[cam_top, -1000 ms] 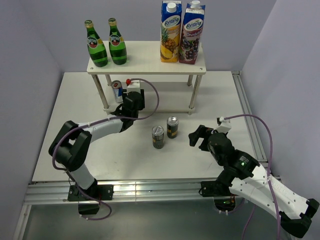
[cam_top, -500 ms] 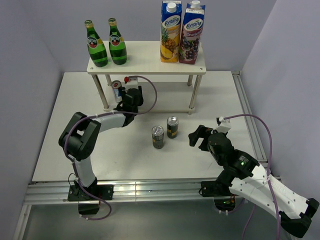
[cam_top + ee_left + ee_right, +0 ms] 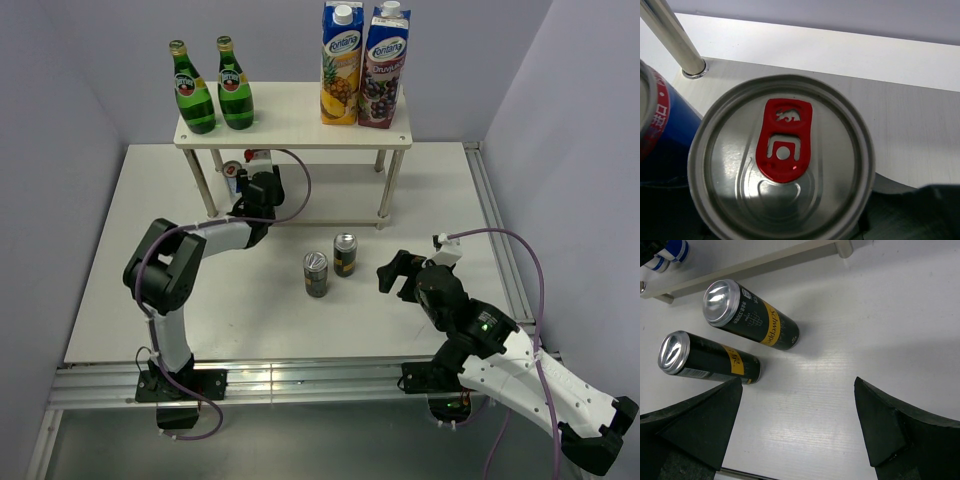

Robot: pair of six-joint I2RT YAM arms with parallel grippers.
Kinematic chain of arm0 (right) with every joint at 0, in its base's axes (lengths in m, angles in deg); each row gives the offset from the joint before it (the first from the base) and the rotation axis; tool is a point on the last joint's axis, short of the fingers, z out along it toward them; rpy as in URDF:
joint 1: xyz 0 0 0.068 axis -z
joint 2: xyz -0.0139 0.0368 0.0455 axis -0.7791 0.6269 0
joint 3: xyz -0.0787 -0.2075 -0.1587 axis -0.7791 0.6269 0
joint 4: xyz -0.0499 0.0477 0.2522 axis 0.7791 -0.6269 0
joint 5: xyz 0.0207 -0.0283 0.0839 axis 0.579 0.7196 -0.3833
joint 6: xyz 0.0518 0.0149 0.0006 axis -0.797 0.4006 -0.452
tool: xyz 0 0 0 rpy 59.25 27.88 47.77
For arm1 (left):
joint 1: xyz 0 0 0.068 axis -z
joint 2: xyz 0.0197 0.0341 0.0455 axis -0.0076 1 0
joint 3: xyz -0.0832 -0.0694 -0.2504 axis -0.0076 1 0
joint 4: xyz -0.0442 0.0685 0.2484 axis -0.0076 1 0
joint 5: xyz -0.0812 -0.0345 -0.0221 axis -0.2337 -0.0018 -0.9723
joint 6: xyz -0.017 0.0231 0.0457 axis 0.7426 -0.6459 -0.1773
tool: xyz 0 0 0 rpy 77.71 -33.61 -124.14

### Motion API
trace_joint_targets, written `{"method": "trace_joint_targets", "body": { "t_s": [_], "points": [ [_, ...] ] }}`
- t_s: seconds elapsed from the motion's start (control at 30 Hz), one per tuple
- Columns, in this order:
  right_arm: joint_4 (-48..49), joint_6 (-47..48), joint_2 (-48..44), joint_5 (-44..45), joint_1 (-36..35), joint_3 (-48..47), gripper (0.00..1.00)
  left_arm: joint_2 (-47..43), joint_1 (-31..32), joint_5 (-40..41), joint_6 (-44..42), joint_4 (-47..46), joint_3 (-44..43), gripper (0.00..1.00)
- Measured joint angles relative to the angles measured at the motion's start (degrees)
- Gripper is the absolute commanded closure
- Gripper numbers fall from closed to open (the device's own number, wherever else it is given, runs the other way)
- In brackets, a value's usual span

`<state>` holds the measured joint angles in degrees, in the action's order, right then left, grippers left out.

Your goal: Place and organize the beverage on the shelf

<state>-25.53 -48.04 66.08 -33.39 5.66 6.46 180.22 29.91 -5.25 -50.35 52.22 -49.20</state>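
Two green bottles [image 3: 193,90] [image 3: 235,86] stand on the left of the shelf's top board [image 3: 290,115]. My left gripper [image 3: 258,172] reaches under that board and is shut on a blue-silver can [image 3: 252,158]. In the left wrist view this can's silver top with a red tab [image 3: 782,160] fills the frame over the lower board [image 3: 910,130]. A second blue-silver can [image 3: 655,130] stands right beside it on the left. Two dark slim cans [image 3: 316,273] [image 3: 345,254] stand on the table in front of the shelf. My right gripper [image 3: 398,272] is open and empty, to their right.
Two juice cartons [image 3: 341,65] [image 3: 385,68] stand on the right of the top board. A thin metal shelf leg [image 3: 675,42] rises just behind the two blue-silver cans. The table's right rail [image 3: 500,240] runs beside my right arm.
My left gripper has pushed farther in under the shelf's top board with the can, toward the back left and the other blue-silver can. The right arm has not moved.
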Motion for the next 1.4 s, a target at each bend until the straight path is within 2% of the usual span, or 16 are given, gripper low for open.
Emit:
{"method": "trace_joint_targets", "body": {
  "t_s": [0.07,0.2,0.3,0.53,0.7,0.97,1.17,1.4],
  "points": [
    [-0.02,0.0,0.0,0.0,0.0,0.0,0.0,0.44,-0.04,0.11,0.0,0.02,-0.46,0.75],
    [-0.02,0.0,0.0,-0.02,0.0,0.0,0.0,0.85,-0.04,0.35,0.02,-0.02,-0.96,0.34],
    [0.0,0.0,0.0,-0.04,0.0,0.0,0.0,0.85,-0.04,0.35,0.07,-0.46,-0.96,0.22],
    [-0.02,0.0,0.0,-0.17,0.0,0.0,0.0,0.85,-0.09,0.22,0.11,-1.22,-0.96,0.16],
    [0.0,0.0,-0.02,-0.2,0.0,0.0,0.0,0.35,-0.07,-0.22,0.59,-1.2,0.2,0.01],
    [-0.02,0.0,-0.07,-0.17,0.0,0.0,0.0,-5.22,3.28,0.28,1.64,0.66,6.19,0.01],
    [0.0,0.0,-0.13,-0.2,0.0,0.0,0.0,-10.29,8.11,0.39,2.01,2.54,7.23,0.01],
    [0.0,0.0,-0.13,-0.2,0.0,0.0,0.0,-16.2,10.58,1.6,3.52,5.66,10.34,0.01]
  ]
}}
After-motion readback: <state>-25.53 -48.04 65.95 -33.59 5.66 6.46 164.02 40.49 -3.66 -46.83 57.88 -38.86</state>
